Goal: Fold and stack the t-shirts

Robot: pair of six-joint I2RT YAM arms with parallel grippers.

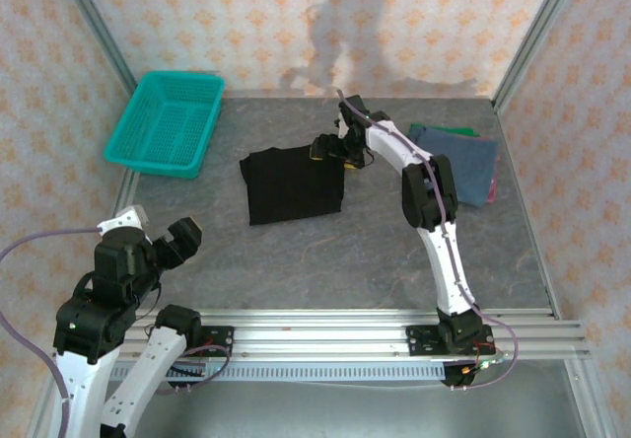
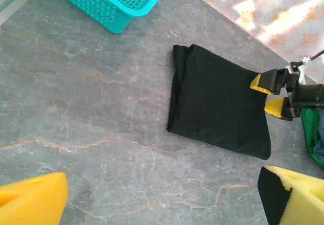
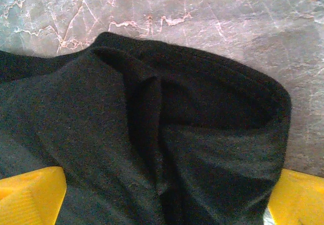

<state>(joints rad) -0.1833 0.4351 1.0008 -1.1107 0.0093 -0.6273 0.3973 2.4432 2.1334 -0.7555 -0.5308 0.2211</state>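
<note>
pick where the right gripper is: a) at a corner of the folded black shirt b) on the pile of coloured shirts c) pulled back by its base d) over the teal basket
a: the right gripper is at the far right corner of the black shirt, jaws open, with a yellow finger on either side of the cloth in the right wrist view.

You have a matt, soft black cloth t-shirt (image 1: pixel 293 185), faintly fuzzy up close, on a smooth grey stone-look tabletop (image 1: pixel 296 260) veined in pale pink. The basket (image 1: pixel 166 122) is glossy teal plastic mesh. Your fingers (image 2: pixel 33 197) wear matt yellow pads. The front rail (image 1: pixel 325 325) is ribbed, silvery bare metal.
</note>
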